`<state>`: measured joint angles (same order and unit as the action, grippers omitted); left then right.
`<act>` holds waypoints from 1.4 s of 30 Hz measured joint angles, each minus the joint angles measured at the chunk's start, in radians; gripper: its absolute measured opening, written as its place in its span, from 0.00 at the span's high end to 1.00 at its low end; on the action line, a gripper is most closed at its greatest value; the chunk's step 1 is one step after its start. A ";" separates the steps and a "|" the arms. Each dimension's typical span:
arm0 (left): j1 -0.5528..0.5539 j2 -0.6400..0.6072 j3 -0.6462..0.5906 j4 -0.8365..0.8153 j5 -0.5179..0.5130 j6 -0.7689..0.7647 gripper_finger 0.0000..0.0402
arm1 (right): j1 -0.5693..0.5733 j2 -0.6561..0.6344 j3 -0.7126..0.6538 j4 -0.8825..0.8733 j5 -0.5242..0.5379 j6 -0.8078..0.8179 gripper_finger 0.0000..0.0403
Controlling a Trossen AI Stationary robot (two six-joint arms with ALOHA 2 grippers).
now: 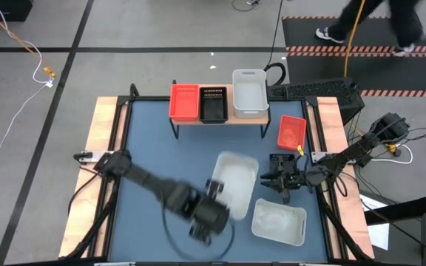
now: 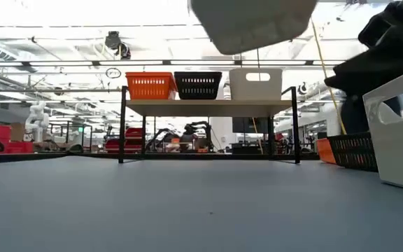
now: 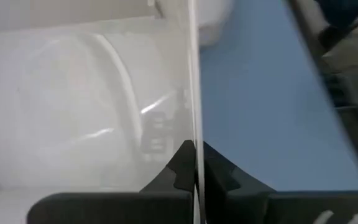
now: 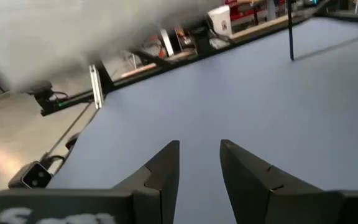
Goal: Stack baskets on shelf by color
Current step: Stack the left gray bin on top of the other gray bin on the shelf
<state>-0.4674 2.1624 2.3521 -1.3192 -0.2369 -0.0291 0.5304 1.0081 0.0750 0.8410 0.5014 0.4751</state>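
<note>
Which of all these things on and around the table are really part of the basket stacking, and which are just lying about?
Part of the job:
- shelf
- red basket, black basket and white basket on the shelf
- white basket gripped by the left gripper
- white basket on the table
- red basket near the right gripper

Lying about:
- floor cables
- person walking past

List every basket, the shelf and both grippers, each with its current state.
Left gripper: shut on white basket's wall.
Held white basket: lifted off the table.
Second white basket: on the table.
Right gripper: open, empty.
Loose red basket: on the table.
Shelf: holds red, black and white baskets.
</note>
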 joint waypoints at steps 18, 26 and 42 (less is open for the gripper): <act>0.484 -0.209 -0.035 0.375 0.021 0.525 0.99 | 0.004 0.000 0.000 -0.086 0.005 0.024 0.73; 0.703 -0.147 -0.035 0.591 0.188 0.501 0.99 | -0.005 0.000 0.000 -0.091 0.023 -0.016 0.73; 0.767 -0.028 -0.036 0.477 0.228 0.411 0.99 | -0.026 0.000 0.000 -0.138 0.025 -0.032 0.73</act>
<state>0.2997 2.1340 2.3161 -0.8424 -0.0086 0.3819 0.5041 1.0080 0.0750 0.7029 0.5262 0.4428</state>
